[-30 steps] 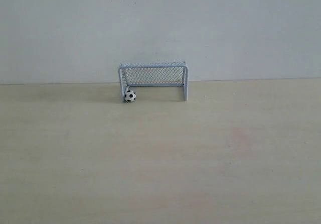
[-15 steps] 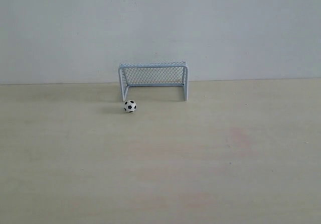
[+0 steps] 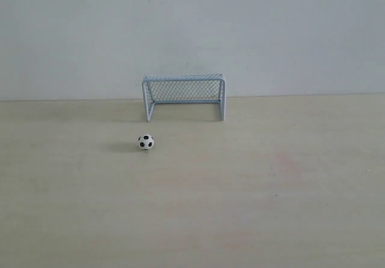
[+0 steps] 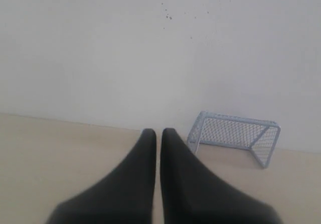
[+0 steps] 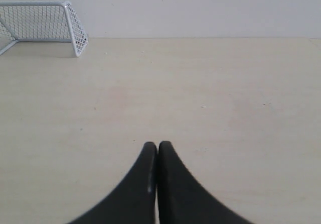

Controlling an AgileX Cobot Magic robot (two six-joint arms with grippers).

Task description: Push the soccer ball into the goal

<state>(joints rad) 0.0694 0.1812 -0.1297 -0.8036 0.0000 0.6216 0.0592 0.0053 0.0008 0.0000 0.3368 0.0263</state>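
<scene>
The tiny black-and-white soccer ball [image 3: 145,142] lies on the pale wooden table, in front of the goal's left post and a short way out from it. The light blue-grey goal [image 3: 184,96] stands against the back wall, its mouth facing forward; it also shows in the left wrist view as the goal [image 4: 234,136] and in the right wrist view as the goal [image 5: 42,25]. My left gripper [image 4: 158,132] is shut with nothing in it, and the ball is hidden from that view. My right gripper [image 5: 158,145] is shut and empty. Neither arm shows in the exterior view.
A plain white wall [image 3: 192,33] rises right behind the goal. The pale wooden table [image 3: 240,190] stretches wide in front of it, with no other objects in sight.
The ball has rolled out from the goal's left post, toward the front of the table and slightly left. The goal has not moved.
</scene>
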